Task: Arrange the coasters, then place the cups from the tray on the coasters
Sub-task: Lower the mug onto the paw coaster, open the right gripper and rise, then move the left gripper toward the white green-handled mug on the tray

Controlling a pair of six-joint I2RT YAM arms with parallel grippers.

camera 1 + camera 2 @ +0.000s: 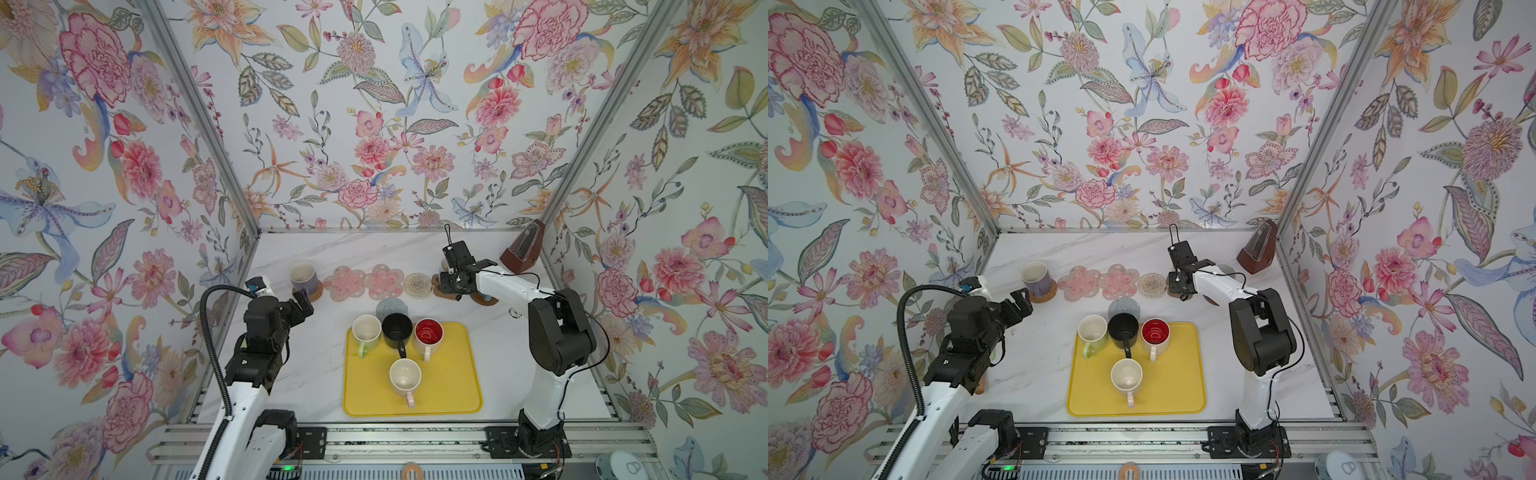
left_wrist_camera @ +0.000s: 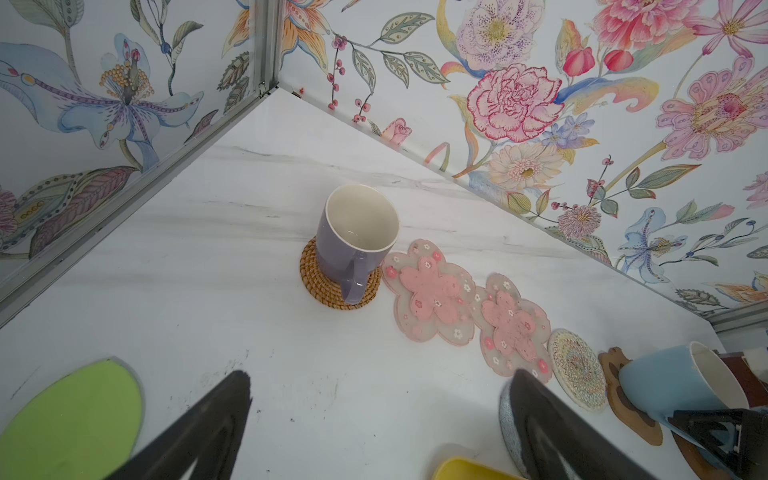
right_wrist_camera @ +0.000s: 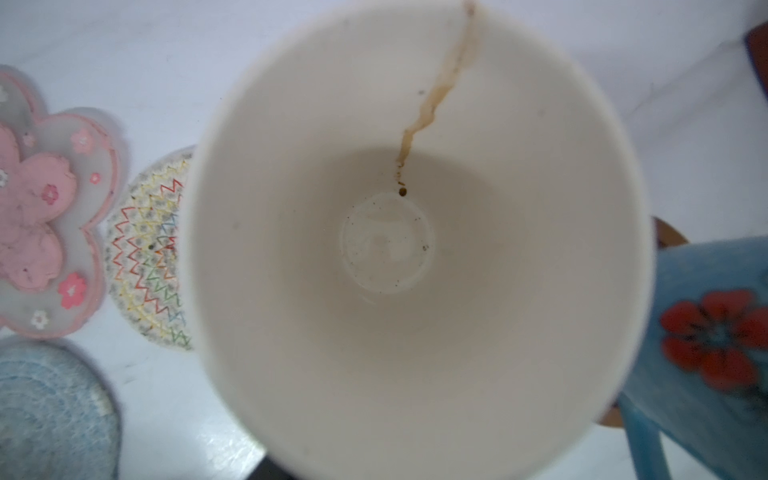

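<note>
Blue mug leans over the paw coaster toward the worktop's far right corner, with the right gripper directly above. One jaw lies against its wall, but whether the jaws grip it or stand free cannot be told. Its twin (red flower on the side) sits just beside it on the wooden coaster. Near the left edge the left gripper hovers, jaws spread and empty, facing the lavender mug on the rattan coaster.

Four coasters lie bare: the flower coasters, woven coaster and grey coaster. That is apparently one each for the green mug, black mug, red-lined mug and cream mug on the tray at the near edge.
</note>
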